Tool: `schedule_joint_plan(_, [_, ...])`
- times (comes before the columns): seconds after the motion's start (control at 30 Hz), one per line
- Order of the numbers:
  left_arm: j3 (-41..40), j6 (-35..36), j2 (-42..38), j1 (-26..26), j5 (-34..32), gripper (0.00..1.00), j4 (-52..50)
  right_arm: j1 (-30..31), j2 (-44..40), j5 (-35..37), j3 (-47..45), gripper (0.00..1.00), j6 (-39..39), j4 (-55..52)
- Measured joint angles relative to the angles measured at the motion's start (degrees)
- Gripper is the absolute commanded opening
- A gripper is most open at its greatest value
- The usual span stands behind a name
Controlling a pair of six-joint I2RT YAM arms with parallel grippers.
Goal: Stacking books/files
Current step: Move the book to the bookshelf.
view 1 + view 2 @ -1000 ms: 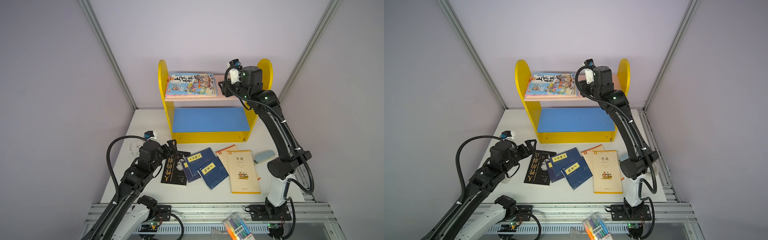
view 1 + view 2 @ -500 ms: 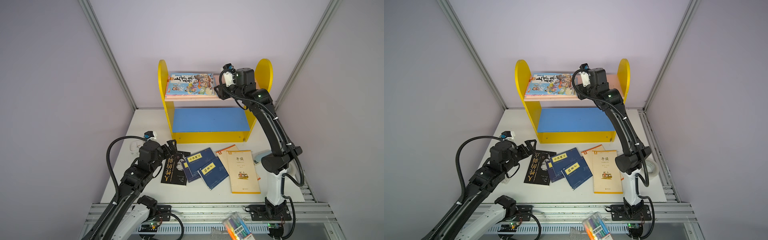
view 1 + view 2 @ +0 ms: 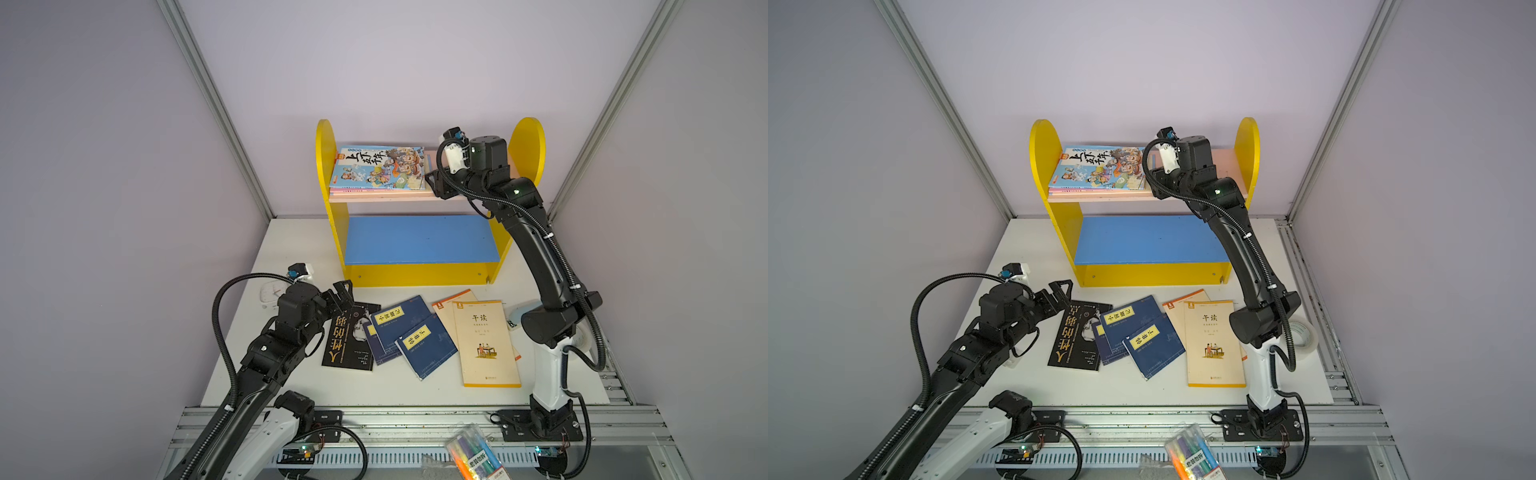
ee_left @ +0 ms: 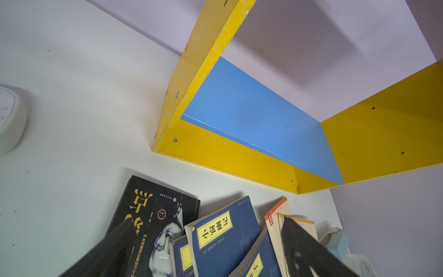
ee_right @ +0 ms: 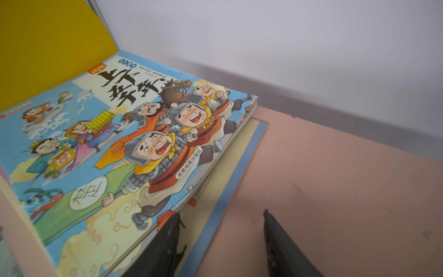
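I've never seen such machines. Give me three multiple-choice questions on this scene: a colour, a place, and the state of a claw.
1. What colour is the lower shelf board? A blue; B green; C red.
2. Where does the cartoon book lie? A on the table; B on the pink top shelf; C on the lower shelf board.
3. How is the left gripper? A shut on a book; B shut, empty; C open, empty.
1 A: the board shows blue in both top views. 2 B: it lies flat on other books there. 3 C: its fingers stand wide apart, nothing between them.
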Motion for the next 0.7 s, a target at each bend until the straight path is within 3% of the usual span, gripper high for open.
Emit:
schedule_joint_plan(0.37, [-0.4, 0.0, -0.2, 0.0, 0.0, 0.97, 0.0, 0.0, -0.5, 2.4, -0.2, 0.75, -0.3, 0.3])
schedule_joint_plan(0.7, [-1.8, -0.4, -0.2, 0.0, 0.0, 0.98, -0.1, 0.2, -10.4, 2.8, -8.2, 0.81, -2.0, 1.0])
